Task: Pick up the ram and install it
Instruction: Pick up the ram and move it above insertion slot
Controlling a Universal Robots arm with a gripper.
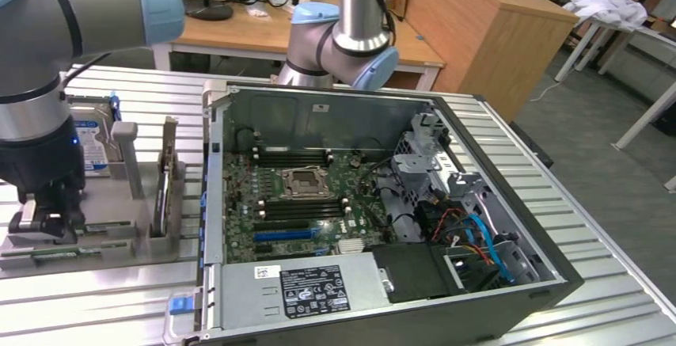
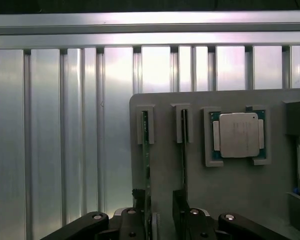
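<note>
Closest to me, at the exterior view's lower middle, the power supply (image 1: pixel 306 287) with its labels sits at the front of the open case (image 1: pixel 528 306). At the exterior view's lower left the gripper (image 2: pixel 160 200) hangs low over the grey tray (image 2: pixel 160 107). In the wrist view its jaws are spread with a bare strip of tray between them, pinching nothing. The ram (image 2: pixel 146 145) stands on edge in a tray slot, its green edge running right alongside the inner face of one finger (image 2: pixel 137 220); I can't tell whether they touch. A second stick (image 2: pixel 184 145) stands in the neighbouring slot, in line with the other finger. Just beside those slots the processor (image 2: pixel 238 135) lies flat in its own pocket. Further back on the tray a hard drive (image 1: pixel 93 136) stands upright. Inside the case the motherboard (image 1: pixel 306 203) lies flat, its socket (image 1: pixel 306 180) near the middle, with coloured cables (image 1: pixel 476 235) bundled toward the exterior view's right. Everything rests on a ribbed metal table (image 1: pixel 138 93). Behind the case the arm (image 1: pixel 349 45) rises from its base, and a wooden desk (image 1: pixel 243 41) stands past it.
</note>
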